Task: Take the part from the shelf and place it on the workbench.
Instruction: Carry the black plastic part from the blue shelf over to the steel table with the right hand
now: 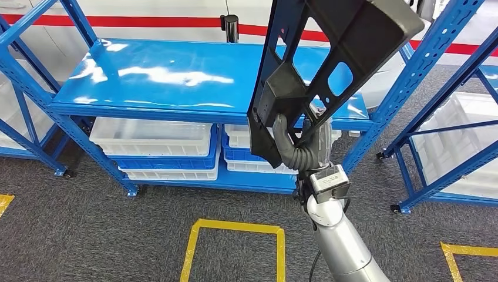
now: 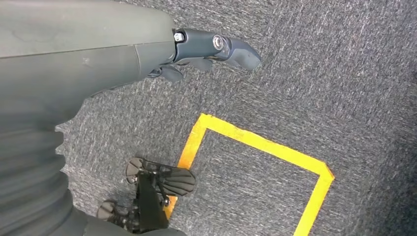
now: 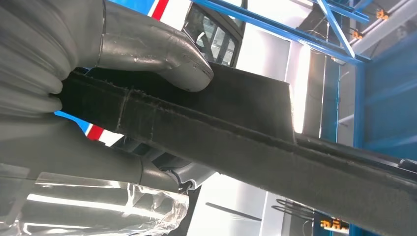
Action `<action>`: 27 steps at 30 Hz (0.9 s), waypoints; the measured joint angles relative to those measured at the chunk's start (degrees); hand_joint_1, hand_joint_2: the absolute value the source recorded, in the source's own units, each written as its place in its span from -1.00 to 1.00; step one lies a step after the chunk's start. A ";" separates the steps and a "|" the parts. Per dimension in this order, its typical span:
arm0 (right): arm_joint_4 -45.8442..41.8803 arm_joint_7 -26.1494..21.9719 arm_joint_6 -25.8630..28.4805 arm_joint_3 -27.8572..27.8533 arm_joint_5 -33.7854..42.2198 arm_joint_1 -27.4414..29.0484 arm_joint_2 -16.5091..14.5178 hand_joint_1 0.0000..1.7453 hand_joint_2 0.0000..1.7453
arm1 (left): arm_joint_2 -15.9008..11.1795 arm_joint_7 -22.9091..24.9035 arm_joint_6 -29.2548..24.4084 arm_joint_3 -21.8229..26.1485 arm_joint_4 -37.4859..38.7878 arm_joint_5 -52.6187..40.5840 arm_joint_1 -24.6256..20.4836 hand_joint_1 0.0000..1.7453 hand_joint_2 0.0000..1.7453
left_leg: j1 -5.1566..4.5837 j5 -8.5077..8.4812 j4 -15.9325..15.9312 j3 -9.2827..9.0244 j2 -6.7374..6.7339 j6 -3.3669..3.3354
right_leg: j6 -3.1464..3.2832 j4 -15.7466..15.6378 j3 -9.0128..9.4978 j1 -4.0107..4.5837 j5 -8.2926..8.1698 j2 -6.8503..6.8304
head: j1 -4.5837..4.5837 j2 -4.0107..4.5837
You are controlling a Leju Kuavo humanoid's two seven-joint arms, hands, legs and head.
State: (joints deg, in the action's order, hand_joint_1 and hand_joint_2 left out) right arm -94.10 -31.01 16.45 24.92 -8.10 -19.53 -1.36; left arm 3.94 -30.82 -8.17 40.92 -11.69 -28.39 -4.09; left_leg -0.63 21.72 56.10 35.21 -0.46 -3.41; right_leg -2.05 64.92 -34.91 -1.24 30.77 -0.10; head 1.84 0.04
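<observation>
A: How many parts do you count?

B: One. A single black part (image 1: 329,64), long and flat with several cut-out holes, held up in the air in front of the blue shelf (image 1: 176,76). It stands tilted, its upper end leaning to the right, and touches neither the shelf nor the floor.

A: What holds it?

B: The right hand (image 1: 290,144) grips it near its lower end. From the right wrist camera the thumb (image 3: 167,54) presses on one face of the part (image 3: 255,142) and the fingers (image 3: 98,169) lie against the other, so the part is clamped between them.

A: And the other hand?

B: The left hand (image 2: 211,51) hangs over the grey carpet (image 2: 319,73), its fingers fairly straight and apart, with nothing in it.

A: What else can be counted?

B: Under the shelf top I can make out four white bins (image 1: 150,136) in stacks, though the part and arm hide some of that row. A second blue rack (image 1: 452,117) stands to the right, also with white bins. On the carpet, three yellow tape outlines: one square (image 1: 235,235) straight ahead and a corner of another at each side.
</observation>
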 joint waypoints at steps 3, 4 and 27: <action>-0.07 -0.10 0.00 0.00 0.07 -0.04 0.02 1.00 1.00 | 0.13 -0.08 -0.20 0.02 0.00 0.04 0.01 -1.00 1.00 | -0.30 -0.78 0.83 1.12 0.01 0.76 | 0.60 -8.77 5.31 0.44 -2.21 -0.08 | 0.14 -0.01; -0.08 -0.13 -0.01 0.01 0.08 -0.02 0.03 1.00 1.00 | 0.14 -0.09 -0.22 0.05 0.00 0.06 0.03 -1.00 1.00 | -0.29 -1.12 0.98 1.39 -0.01 1.08 | 1.04 -8.76 5.12 0.60 -2.54 -0.03 | 0.17 -0.01; -0.28 -0.54 0.36 0.03 -0.13 -0.33 0.13 1.00 1.00 | 0.24 -0.44 -1.60 0.28 -0.02 -0.35 -0.37 -1.00 1.00 | 0.55 -0.40 -1.19 -0.35 0.03 -0.52 | 1.69 5.58 -7.23 0.13 0.45 0.04 | 0.06 0.00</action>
State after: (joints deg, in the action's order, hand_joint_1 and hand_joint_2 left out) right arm -94.39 -31.55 16.81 24.95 -8.23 -19.86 -1.23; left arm 4.17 -31.26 -9.77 41.20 -11.72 -28.75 -4.46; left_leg -0.08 21.32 54.91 34.86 -0.44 -3.93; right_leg -0.36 70.49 -42.14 -1.10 31.22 -0.06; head 1.90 0.04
